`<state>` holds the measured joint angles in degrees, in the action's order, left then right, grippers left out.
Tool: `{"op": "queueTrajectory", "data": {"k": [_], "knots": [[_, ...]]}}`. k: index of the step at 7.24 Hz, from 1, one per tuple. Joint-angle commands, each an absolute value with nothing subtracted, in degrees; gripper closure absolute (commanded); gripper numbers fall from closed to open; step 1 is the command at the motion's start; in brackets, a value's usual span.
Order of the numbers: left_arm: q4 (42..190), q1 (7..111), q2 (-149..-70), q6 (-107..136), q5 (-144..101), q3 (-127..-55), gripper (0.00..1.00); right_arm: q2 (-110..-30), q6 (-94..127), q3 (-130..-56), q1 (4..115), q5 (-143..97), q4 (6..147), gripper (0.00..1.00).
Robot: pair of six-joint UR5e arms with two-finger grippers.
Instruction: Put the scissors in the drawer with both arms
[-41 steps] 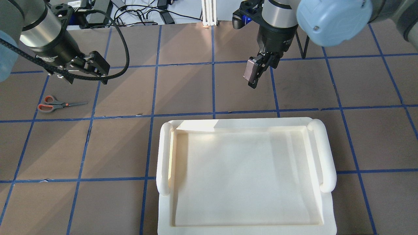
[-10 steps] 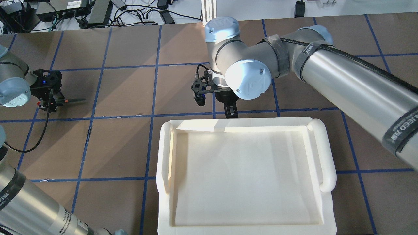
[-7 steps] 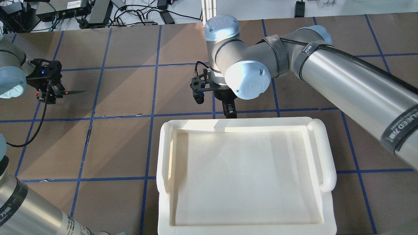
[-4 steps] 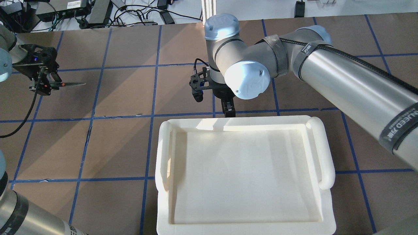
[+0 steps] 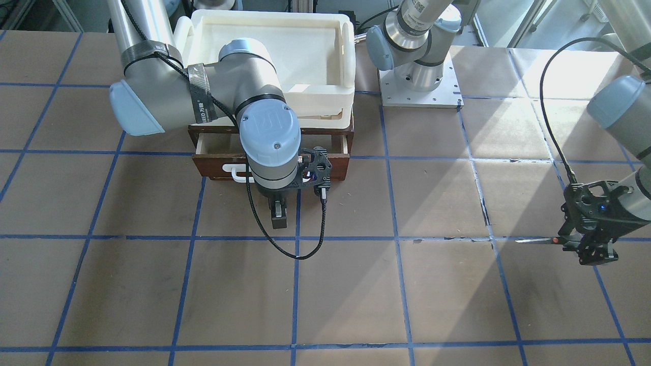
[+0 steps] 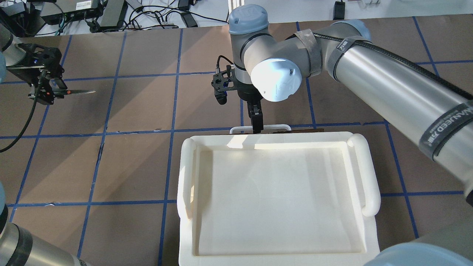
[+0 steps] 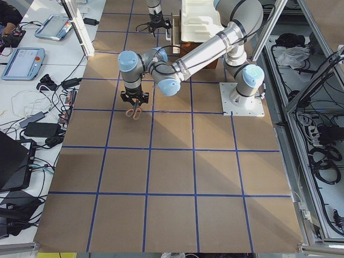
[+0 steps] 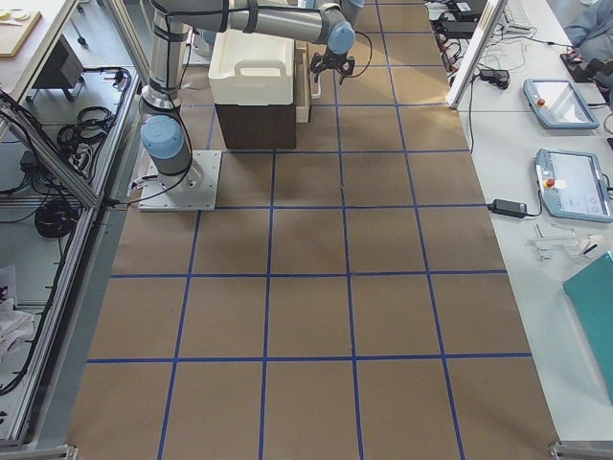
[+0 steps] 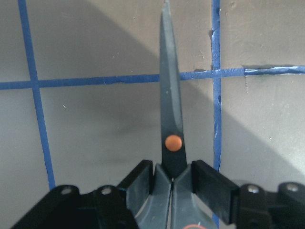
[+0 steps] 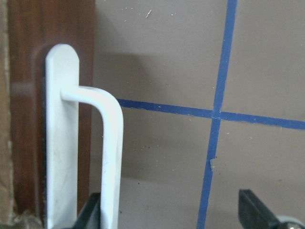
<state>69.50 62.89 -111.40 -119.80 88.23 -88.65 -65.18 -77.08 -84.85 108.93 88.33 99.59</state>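
Note:
The scissors [image 5: 534, 240] hang level above the table in my left gripper [image 5: 590, 249], which is shut on them just behind the orange pivot. The blades [image 9: 170, 114] point ahead of its fingers. In the overhead view the scissors [image 6: 79, 92] and left gripper [image 6: 46, 94] are at the far left. The drawer [image 5: 333, 165] is pulled out a little under the cream tray. Its white handle [image 10: 112, 157] is beside one finger of my open right gripper [image 5: 278, 218]. The handle [image 6: 240, 129] shows past the tray's edge, with the right gripper [image 6: 257, 125] above it.
The cream-white tray [image 6: 364, 170] sits on top of the dark cabinet [image 8: 254, 120] that holds the drawer. A black cable [image 5: 300, 244] loops down from the right arm and back up to its gripper. Boxes and wires [image 6: 111, 11] lie beyond the table's far edge.
The left gripper has taken the scissors off the table and raised them. The right gripper has moved down toward the cabinet and the drawer has slid out, so its handle now shows.

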Motion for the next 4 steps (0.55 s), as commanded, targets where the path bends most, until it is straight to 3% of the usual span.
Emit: {"op": "queueTrajectory", "data": {"k": [1,4], "knots": [[70.2,64.2,-110.7,-119.8,88.4,-88.7,1.00,-64.9,-77.8,-83.7,107.9,88.3,99.6,0.00],[70.3,64.1,-110.7,-119.8,88.4,-88.7,1.00,-64.3,-77.7,-83.7,107.9,86.8,100.1,0.00]]}}
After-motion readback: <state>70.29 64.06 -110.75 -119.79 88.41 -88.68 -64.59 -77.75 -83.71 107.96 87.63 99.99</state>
